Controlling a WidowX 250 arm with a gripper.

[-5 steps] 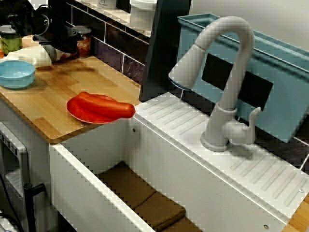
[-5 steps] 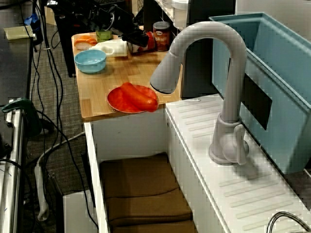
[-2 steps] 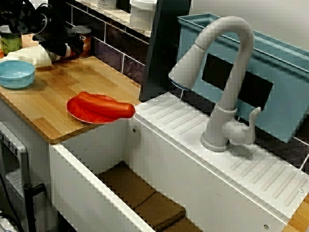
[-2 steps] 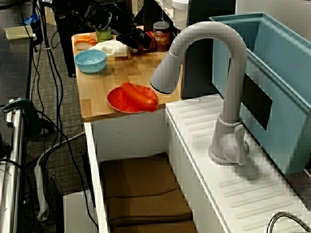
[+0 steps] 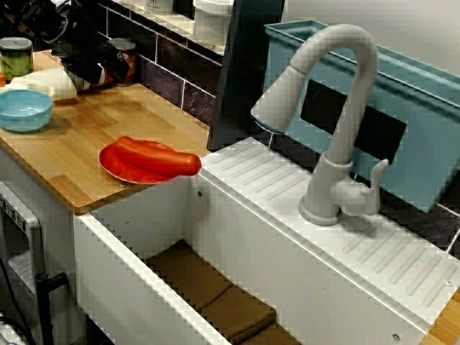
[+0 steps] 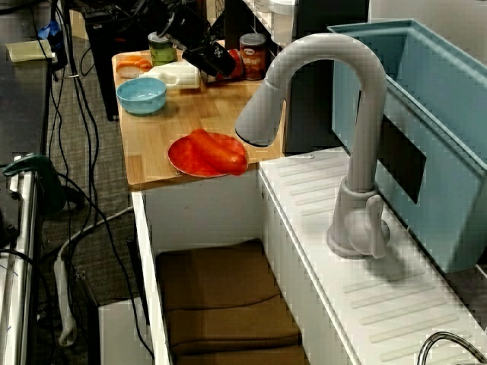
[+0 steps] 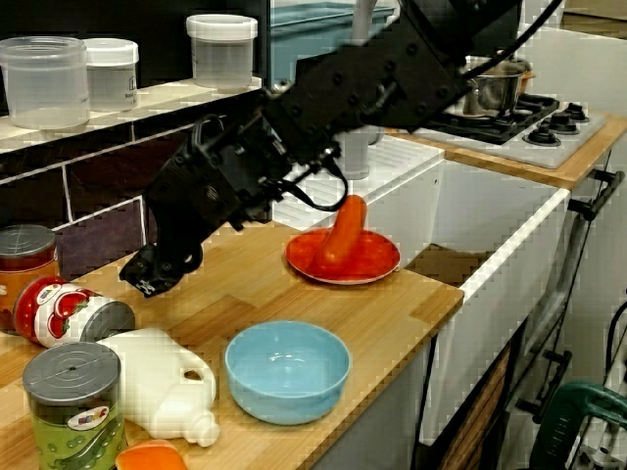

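My black gripper (image 7: 157,271) hangs tilted down over the back of the wooden counter (image 7: 392,313), just above a red-labelled can (image 7: 76,313) lying on its side. It does not touch the can, and nothing shows between its fingers. How far the jaws stand apart is not clear in any view. In the view across the sink the gripper (image 5: 97,70) is in front of an upright red jar (image 5: 128,59). A white jug (image 7: 157,392) lies beside the fallen can. A blue bowl (image 7: 287,370) sits in front.
A red plate (image 7: 367,262) carrying a long red-orange vegetable (image 7: 343,230) sits near the counter's sink end. A green-labelled can (image 7: 73,401) stands at the front corner. Beyond are the white sink (image 5: 136,287), lined with brown pads (image 5: 215,291), the grey faucet (image 5: 338,115) and a blue bin (image 5: 424,122).
The arm has turned a little by the fallen can. The green-labelled can, partly covered before, now shows in full.
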